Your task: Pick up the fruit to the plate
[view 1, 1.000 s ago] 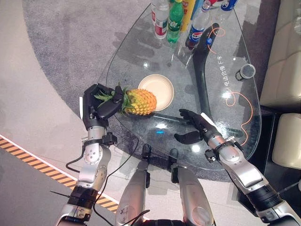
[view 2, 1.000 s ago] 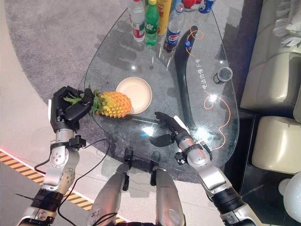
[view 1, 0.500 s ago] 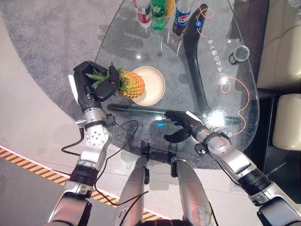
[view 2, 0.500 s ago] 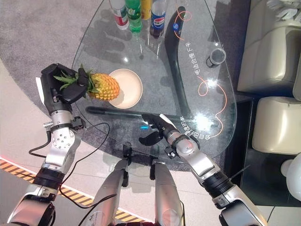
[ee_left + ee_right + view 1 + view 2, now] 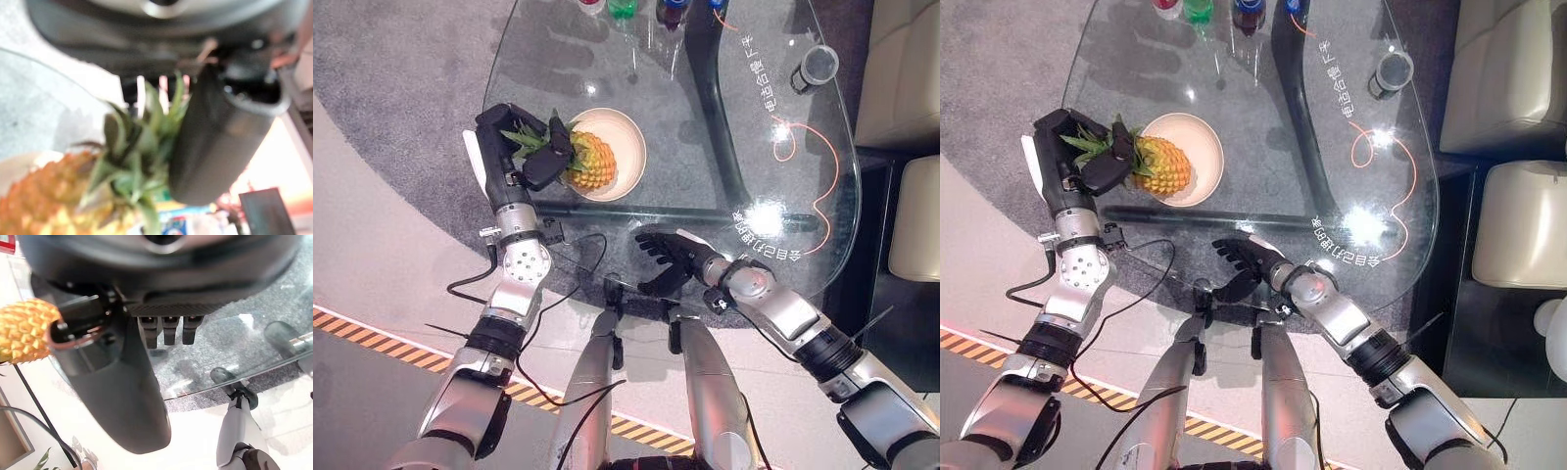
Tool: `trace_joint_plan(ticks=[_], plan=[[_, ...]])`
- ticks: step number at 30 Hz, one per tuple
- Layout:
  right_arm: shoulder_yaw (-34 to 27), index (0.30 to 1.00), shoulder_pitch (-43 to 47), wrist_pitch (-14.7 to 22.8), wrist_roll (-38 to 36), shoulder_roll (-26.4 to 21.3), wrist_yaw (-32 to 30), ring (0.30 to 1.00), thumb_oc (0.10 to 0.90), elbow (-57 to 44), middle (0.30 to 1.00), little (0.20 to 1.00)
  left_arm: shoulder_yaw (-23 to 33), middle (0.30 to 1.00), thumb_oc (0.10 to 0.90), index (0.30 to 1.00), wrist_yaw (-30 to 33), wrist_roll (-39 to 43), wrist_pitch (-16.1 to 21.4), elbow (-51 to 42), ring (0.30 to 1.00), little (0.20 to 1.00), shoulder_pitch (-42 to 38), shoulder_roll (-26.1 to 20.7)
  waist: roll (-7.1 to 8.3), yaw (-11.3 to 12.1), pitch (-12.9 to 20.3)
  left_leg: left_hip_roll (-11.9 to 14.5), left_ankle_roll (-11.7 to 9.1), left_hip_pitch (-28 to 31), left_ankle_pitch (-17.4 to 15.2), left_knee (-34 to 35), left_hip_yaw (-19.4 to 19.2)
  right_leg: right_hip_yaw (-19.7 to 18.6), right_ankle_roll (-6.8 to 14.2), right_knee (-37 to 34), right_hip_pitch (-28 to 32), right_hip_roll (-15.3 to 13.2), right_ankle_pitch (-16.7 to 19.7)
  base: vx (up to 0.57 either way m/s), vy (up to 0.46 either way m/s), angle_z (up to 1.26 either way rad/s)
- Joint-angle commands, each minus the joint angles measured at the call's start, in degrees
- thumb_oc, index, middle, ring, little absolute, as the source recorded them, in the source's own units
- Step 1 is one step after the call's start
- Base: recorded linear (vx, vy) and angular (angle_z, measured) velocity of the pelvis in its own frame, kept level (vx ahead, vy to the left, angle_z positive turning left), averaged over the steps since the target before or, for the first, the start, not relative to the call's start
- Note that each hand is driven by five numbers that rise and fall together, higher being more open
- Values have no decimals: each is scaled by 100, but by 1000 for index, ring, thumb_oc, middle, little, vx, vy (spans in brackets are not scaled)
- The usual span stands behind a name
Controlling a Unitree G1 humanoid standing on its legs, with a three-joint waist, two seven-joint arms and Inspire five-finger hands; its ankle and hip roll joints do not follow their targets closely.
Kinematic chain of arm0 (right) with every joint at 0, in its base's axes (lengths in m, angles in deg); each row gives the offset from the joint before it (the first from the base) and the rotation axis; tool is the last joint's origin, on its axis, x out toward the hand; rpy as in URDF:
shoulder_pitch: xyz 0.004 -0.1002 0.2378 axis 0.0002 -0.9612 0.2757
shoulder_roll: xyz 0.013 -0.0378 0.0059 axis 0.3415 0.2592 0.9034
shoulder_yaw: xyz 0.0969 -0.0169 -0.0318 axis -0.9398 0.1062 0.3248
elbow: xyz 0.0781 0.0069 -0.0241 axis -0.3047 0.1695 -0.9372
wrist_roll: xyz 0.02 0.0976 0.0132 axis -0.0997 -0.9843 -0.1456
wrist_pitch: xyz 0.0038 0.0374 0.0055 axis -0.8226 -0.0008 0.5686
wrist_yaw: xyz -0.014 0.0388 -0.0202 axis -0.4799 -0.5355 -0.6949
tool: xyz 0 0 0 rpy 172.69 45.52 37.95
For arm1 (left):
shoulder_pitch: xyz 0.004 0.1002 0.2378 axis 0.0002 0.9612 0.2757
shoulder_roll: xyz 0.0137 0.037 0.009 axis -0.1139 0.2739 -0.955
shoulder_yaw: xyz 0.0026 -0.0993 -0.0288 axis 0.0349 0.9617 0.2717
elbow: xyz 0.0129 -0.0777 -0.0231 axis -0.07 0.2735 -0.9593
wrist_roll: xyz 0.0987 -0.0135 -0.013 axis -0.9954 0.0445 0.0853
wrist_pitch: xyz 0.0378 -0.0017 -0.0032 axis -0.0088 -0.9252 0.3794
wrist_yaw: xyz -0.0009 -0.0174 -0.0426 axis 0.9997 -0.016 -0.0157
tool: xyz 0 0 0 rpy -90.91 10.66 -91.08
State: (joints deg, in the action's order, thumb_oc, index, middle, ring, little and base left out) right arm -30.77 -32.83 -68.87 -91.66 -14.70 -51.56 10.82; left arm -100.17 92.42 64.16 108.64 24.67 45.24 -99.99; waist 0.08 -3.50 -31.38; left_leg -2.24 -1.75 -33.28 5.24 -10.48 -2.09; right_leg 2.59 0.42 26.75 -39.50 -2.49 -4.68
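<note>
Bare glass table (image 5: 705,88) lies between plate (image 5: 628,157) and far bottles (image 5: 626,8).

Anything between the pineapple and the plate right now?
Nothing visible. The left hand grips the yellow pineapple by its green crown, with the fruit's body already over the round cream plate on the glass table.

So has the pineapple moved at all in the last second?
Yes. The pineapple, held by the left robot hand, went from beside the plate to over it.
</note>
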Motion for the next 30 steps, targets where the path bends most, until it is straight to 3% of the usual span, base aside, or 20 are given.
trace_joint_plan(ticks=[1, 10, 26, 30], plan=[[50, 900, 228, 158, -286, 223, 142, 900, 800, -340, 900, 900, 235, 300, 100, 300, 314, -503, 928, -318, 300, 200, -722, -264, 64, -68, 159, -178, -108, -285, -658, -942, -31, -312, 366, -754, 118, 108, 473, 0, 0, 0], [59, 900, 334, 212, -319, 238, 86, 900, 800, -223, 900, 900, 194, 300, 100, 300, 693, -867, 960, -47, 300, 200, -966, -275, 35, -110, 159, -214, -115, -577, -628, -995, -46, -335, 383, -759, -185, 89, 567, 1, 7, -2], [49, 900, 505, 21, -273, 272, 176, 900, 800, -217, 900, 900, 12, 300, 100, 300, 1028, -1729, 737, 267, 300, 200, -1423, -352, -16, -191, 159, -251, -132, -1049, -606, -1155, -97, -400, 409, -642, -684, 101, 673, 4, 6, -3], [29, 900, 567, -26, -268, 300, 188, 900, 800, -196, 900, 900, -69, 300, 100, 300, 1151, -1941, 537, 373, 300, 200, -1584, -368, -15, -210, 159, -259, -144, -1216, -586, -1194, -92, -406, 422, -601, -860, 116, 710, 0, 0, 0]])
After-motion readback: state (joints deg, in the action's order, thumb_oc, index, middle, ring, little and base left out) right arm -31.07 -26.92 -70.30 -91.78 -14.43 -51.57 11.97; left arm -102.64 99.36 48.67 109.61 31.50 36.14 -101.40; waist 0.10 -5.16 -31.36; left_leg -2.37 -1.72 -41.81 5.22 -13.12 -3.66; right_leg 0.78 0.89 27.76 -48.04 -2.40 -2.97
